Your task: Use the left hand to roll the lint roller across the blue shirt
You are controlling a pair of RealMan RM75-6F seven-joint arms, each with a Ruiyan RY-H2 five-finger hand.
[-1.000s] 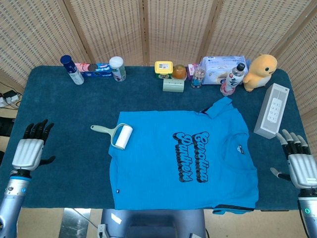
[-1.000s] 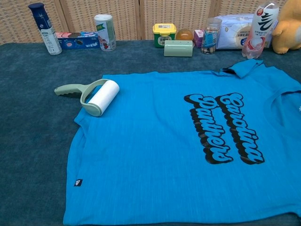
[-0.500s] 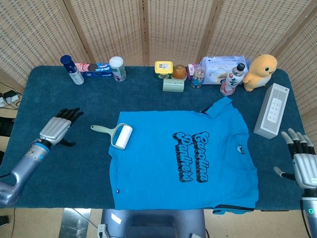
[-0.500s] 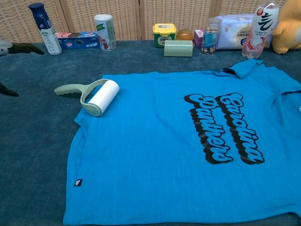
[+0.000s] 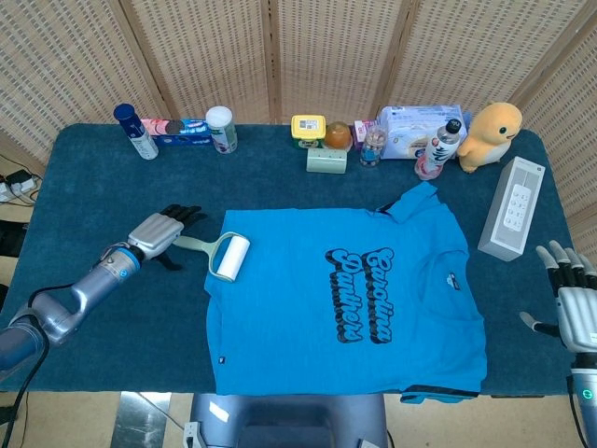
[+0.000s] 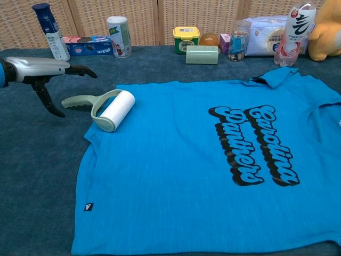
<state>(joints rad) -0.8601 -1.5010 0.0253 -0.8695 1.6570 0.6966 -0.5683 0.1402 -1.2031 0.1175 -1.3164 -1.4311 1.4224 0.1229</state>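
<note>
Above lint roller (image 6: 106, 111): spread, empty left hand (image 6: 45, 72)

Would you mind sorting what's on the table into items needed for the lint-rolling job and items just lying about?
Needed: lint roller, blue shirt, left robot hand.

Lying about: plush duck, white box, wipes pack, drink bottle, green case, blue spray can.

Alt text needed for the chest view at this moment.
The left hand hovers open above the handle of a lint roller, whose white roll rests on the edge of a blue shirt spread over a dark blue table. Bottles and boxes line the far edge.
</note>
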